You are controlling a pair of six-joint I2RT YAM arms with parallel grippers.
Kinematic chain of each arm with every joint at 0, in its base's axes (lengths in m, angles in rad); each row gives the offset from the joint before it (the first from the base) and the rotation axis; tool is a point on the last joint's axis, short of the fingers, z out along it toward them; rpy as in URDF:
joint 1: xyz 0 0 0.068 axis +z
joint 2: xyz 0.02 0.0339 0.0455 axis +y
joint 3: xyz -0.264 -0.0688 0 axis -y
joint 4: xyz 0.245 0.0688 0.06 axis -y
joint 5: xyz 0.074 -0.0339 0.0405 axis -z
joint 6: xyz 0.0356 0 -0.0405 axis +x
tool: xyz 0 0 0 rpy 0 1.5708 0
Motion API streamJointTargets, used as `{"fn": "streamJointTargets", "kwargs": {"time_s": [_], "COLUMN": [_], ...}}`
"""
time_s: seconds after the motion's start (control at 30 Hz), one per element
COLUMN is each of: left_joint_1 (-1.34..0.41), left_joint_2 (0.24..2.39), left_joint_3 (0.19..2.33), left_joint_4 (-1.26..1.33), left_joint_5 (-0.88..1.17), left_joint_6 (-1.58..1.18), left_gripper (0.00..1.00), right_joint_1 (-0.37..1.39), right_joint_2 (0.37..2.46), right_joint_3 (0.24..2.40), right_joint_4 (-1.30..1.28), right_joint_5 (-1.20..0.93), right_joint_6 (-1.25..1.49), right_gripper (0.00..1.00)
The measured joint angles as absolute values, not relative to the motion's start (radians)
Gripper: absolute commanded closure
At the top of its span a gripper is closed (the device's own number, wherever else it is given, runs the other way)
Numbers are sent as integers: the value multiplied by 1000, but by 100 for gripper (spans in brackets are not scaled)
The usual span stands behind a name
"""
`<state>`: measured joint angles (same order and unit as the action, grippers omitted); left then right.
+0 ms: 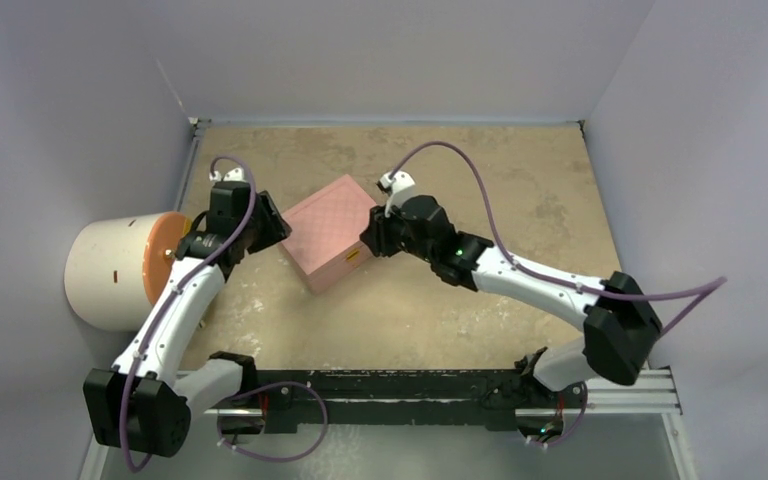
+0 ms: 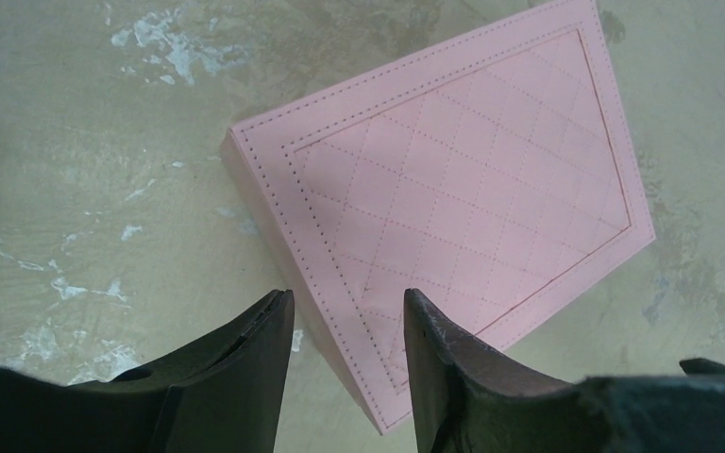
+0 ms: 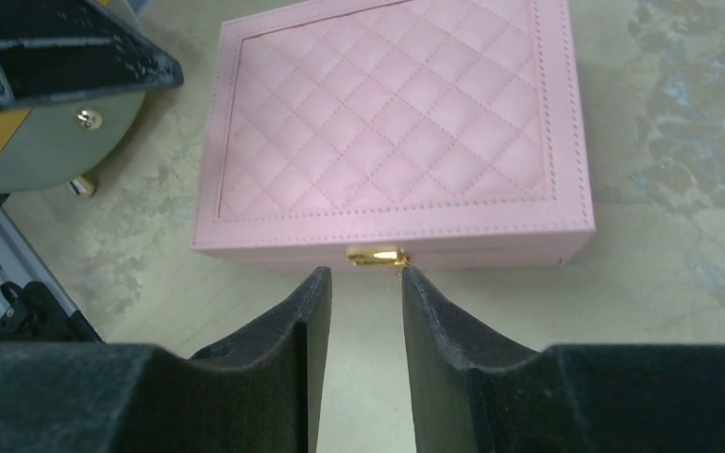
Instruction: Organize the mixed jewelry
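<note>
The box (image 3: 387, 123) is pink, diamond-quilted, with a gold clasp (image 3: 376, 256); the tabletop (image 2: 75, 142) is mottled tan; the drum (image 1: 110, 265) left of the box, white and orange

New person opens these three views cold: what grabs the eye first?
The closed pink quilted box sits mid-table, skewed to the table's edges. The left arm and right arm flank it, jaws open and empty, and the right arm's jaws line up with the gold clasp on the box front. Next comes the white drum with an orange face at the table's left edge.
</note>
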<state>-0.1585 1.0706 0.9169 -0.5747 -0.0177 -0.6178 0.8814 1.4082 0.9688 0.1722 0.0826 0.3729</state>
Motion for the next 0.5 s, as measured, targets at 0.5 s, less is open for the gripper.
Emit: {"fn": "streamJointTargets", "kwargs": {"time_s": [0.5], "left_joint_1": [-160], "left_joint_2": [1018], "left_joint_3": [806], "left_joint_4": [-539], "left_joint_5": [23], "left_joint_6": [-598], "left_gripper": [54], "right_joint_1": [881], "right_joint_2": [1774], "right_joint_3": [1307], "right_joint_4": [6], "right_joint_5": [35], "right_joint_6": [305], "right_gripper": [86]}}
